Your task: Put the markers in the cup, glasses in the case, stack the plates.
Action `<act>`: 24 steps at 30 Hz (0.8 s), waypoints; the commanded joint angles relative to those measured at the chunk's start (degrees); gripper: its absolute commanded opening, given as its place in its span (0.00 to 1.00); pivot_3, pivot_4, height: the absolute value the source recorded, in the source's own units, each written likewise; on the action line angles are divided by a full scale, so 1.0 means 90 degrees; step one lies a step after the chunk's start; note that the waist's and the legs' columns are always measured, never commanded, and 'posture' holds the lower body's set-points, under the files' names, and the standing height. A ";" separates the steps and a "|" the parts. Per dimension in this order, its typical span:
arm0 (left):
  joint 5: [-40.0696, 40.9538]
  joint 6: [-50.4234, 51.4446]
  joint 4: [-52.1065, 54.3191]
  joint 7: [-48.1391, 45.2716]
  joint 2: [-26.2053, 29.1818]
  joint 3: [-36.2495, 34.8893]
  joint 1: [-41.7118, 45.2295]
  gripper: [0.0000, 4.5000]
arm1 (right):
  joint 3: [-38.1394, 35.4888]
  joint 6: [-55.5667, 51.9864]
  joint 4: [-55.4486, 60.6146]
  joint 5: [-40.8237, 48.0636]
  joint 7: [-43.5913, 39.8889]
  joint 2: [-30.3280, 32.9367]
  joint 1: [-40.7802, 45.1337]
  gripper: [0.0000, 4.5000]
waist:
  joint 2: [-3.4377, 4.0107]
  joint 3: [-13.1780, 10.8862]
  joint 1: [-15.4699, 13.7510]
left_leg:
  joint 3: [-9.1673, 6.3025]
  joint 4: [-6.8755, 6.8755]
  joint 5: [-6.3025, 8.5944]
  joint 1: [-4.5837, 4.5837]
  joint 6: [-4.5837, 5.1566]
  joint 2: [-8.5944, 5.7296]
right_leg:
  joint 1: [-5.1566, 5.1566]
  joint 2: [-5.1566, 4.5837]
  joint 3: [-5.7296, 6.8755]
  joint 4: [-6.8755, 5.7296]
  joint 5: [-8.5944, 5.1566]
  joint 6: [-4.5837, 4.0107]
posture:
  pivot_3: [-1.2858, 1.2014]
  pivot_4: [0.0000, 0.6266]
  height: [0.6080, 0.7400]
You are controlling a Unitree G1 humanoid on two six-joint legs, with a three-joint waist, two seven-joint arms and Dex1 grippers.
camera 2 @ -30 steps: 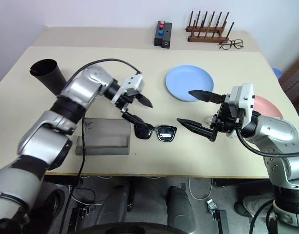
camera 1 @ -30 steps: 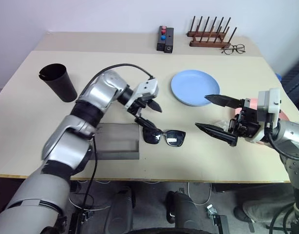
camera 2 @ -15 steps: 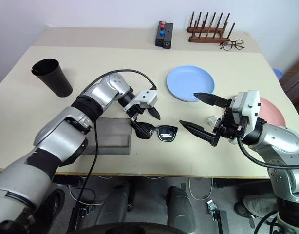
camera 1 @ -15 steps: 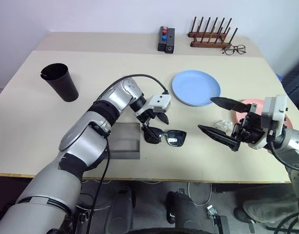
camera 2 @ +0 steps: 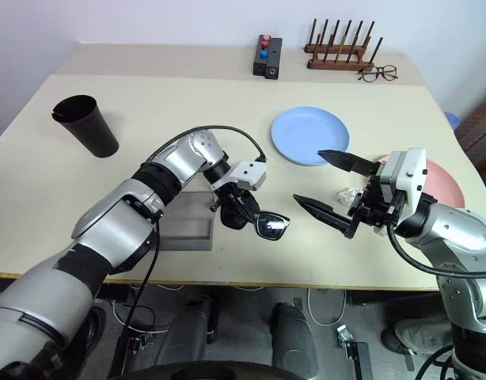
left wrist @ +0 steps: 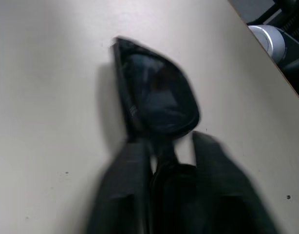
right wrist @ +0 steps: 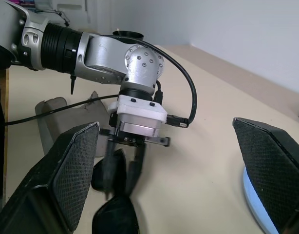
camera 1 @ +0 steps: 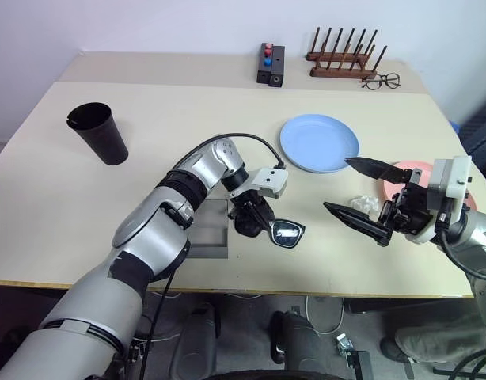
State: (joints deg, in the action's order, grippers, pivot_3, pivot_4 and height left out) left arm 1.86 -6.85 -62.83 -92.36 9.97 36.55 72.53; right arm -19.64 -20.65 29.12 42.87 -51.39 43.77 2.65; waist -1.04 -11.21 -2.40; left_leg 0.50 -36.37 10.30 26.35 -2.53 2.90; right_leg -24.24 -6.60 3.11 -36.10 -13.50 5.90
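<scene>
The left gripper [camera 1: 253, 219] has just closed, pinching the sunglasses [camera 1: 276, 230] beside the case [camera 1: 208, 237]. Casing them looks next. The right gripper [camera 1: 352, 191] hovers spread.

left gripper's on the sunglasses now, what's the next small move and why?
Probably a short lift, then carry toward the case. The left gripper has its fingers shut on the glasses at the frame's middle, one lens sticking out past them, and the open grey case lies right beside it on the table. The right gripper hangs open, apart.
</scene>
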 commanded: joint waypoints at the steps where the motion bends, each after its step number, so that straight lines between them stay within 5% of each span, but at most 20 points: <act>1: -0.0133 -0.0042 -0.0003 -0.0016 -0.0038 -0.0043 -0.0054 0.01 | -0.0183 0.0166 0.0154 0.0007 -0.0011 -0.0009 0.0004 1.00 | 0.0002 0.0001 -0.0004 | -0.0005 -0.0009 0.0001 -0.0003 0.0001 -0.0001 | 0.0011 0.0000 0.0003 0.0001 0.0000 0.0000 | 0.52 0.24 1.00; 16: 0.1160 0.1407 0.0161 -0.0016 0.0698 -0.0684 0.1011 0.01 | -0.0038 0.0255 0.0012 -0.0072 -0.0042 -0.0055 0.0113 1.00 | 0.0003 -0.0001 0.0016 | -0.0023 -0.0067 0.0016 0.0021 0.0021 0.0000 | 0.0020 0.0001 0.0009 0.0004 0.0018 0.0005 | 0.52 0.24 1.00; 24: 0.2182 0.2284 0.0928 -0.0016 0.1572 -0.0149 0.1314 0.01 | 0.0077 0.0329 -0.0168 -0.0133 -0.0159 -0.0085 0.0244 1.00 | 0.0005 -0.0002 0.0028 | -0.0022 -0.0069 0.0018 0.0020 0.0024 0.0000 | 0.0020 0.0001 0.0008 0.0002 0.0017 0.0007 | 0.52 0.24 1.00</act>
State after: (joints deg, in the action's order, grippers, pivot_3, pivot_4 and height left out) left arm 18.88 13.01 -57.01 -92.32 22.45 34.61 81.45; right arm -18.39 -19.05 27.13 41.59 -52.40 43.39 4.16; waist -0.99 -11.23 -2.15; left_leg 0.30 -36.99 10.46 26.53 -2.31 2.90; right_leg -24.06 -6.59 3.18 -36.08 -13.35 5.96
